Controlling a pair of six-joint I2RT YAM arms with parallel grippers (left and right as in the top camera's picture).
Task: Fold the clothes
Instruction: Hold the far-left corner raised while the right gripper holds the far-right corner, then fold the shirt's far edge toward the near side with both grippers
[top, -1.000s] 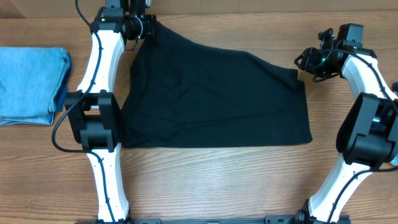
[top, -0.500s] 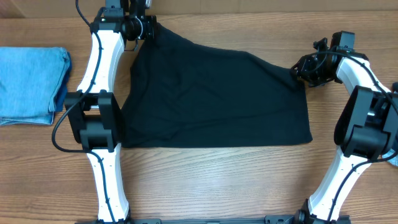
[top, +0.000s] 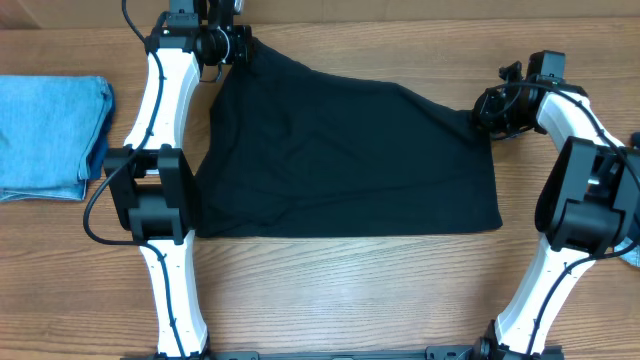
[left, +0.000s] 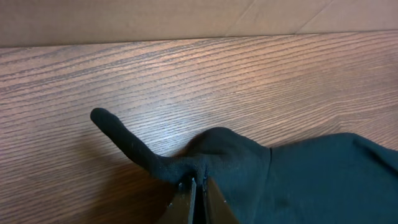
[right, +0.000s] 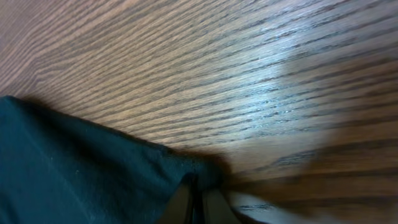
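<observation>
Across the table (top: 350, 290), black T-shirt (top: 340, 160), left fingers (left: 181, 208) pinching one corner, right fingers (right: 177, 208) seemingly pinching another

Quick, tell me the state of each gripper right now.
Left gripper: closed, pinching a far corner of the black shirt.
Right gripper: closed, pinching the other far corner of the black shirt.

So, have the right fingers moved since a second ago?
Yes: the right fingers came left onto the black shirt's far right corner and shut.
</observation>
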